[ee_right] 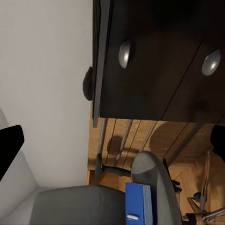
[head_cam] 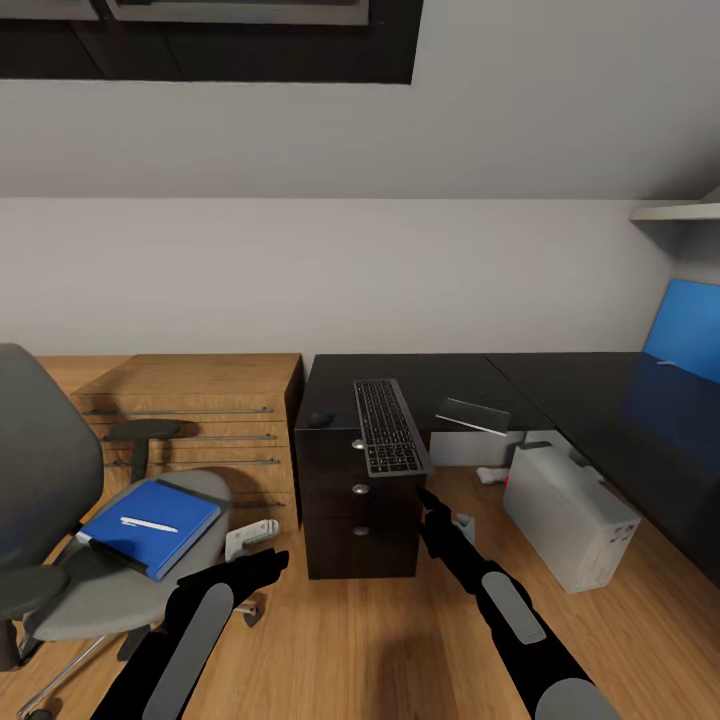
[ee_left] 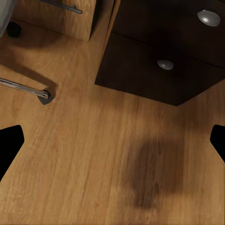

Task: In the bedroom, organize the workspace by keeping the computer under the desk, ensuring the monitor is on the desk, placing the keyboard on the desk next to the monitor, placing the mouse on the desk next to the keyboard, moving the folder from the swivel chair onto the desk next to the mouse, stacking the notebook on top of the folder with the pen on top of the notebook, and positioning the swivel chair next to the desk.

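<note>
The keyboard (head_cam: 389,426) lies lengthwise on the black desk (head_cam: 450,375), its near end sticking out past the drawer front. The small black mouse (head_cam: 320,417) (ee_right: 87,83) sits at the desk's left edge. On the floor under the desk stands the pale computer (head_cam: 568,515). The blue folder (head_cam: 150,522) (ee_right: 138,204) rests on the swivel chair (head_cam: 60,520) seat with the white pen (head_cam: 148,524) on it; a dark strip shows along its near edge. My right gripper (head_cam: 430,498) (ee_right: 112,145) is open just below the keyboard's overhang. My left gripper (head_cam: 268,563) (ee_left: 112,145) hangs open over the floor.
A light wooden chest (head_cam: 200,410) stands left of the drawers (head_cam: 360,520). A small white object (head_cam: 250,538) lies by the chair base. A blue-faced flat panel (head_cam: 688,328) stands at the desk's far right. A tilted grey slab (head_cam: 475,415) sits on the desk.
</note>
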Robot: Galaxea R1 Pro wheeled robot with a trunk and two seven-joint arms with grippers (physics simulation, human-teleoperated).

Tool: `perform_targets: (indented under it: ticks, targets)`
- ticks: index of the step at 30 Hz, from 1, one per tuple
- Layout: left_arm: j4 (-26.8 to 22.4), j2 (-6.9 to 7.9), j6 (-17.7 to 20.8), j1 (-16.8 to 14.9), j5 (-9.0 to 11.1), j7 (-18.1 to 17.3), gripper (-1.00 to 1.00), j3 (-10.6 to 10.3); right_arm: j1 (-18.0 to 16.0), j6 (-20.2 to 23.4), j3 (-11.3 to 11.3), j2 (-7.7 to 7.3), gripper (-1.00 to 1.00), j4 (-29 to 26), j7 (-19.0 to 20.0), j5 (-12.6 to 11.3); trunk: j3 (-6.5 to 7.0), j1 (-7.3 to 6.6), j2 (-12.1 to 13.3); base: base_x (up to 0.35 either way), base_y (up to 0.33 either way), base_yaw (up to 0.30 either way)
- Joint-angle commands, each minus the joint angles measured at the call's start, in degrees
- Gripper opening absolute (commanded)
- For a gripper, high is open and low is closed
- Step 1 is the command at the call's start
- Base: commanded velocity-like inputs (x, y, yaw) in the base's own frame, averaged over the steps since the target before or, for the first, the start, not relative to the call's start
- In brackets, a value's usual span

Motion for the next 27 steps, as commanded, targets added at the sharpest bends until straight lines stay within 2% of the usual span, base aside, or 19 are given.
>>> perform_targets:
  ticks: [1, 8, 19, 27]
  targets:
    - [-0.05, 0.04, 0.03, -0.05, 0.56, 0.59, 1.0, -0.12, -0.03, 0.24, 0.03, -0.01, 1.0, 0.01, 0.08, -0.47, -0.06, -0.01, -0.03, 0.046, 0.01, 0.0]
    - [0.01, 0.09, 0.03, -0.05, 0.55, 0.59, 1.0, -0.11, -0.03, 0.22, 0.13, -0.03, 1.0, 0.0, 0.11, -0.47, -0.06, -0.01, -0.03, 0.175, 0.088, 0.0]
    - [0.01, 0.09, -0.02, -0.05, 0.45, 0.59, 1.0, -0.14, -0.03, 0.22, 0.06, -0.1, 1.0, 0.0, -0.06, -0.47, -0.06, -0.01, -0.03, 0.054, 0.024, 0.0]
    - [0.01, 0.09, -0.09, -0.05, 0.45, 0.59, 1.0, -0.16, -0.03, 0.19, 0.15, -0.11, 1.0, 0.15, -0.17, -0.39, -0.06, -0.01, -0.03, 0.173, 0.065, 0.0]
